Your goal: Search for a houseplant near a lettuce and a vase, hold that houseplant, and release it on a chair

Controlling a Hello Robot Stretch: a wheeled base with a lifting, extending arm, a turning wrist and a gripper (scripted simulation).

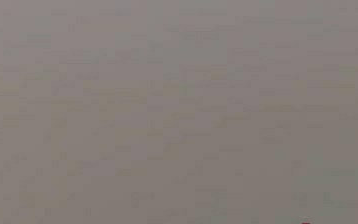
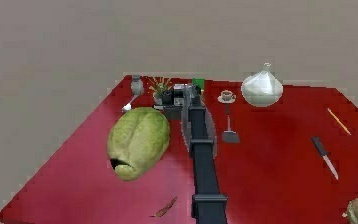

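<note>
Because the small potted houseplant (image 2: 160, 90) with orange stems stands just beside the gripper (image 2: 174, 99), a nudge could tip it.
The dark square arm (image 2: 205, 170) runs from six o'clock toward twelve over a red table (image 2: 287, 180), with a big green lettuce (image 2: 139, 143) at its nine. The gripper seems to be at the plant's three. I cannot tell whether its jaws are apart or whether it holds anything.

Home dining setting, red table (image 2: 277, 160) bearing lettuce (image 2: 139, 143), white vase (image 2: 262, 87), knife (image 2: 324, 157)

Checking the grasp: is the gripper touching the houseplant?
Cannot tell. In the arm side view the gripper and the houseplant overlap in the picture; neither contact nor a gap shows plainly.
</note>
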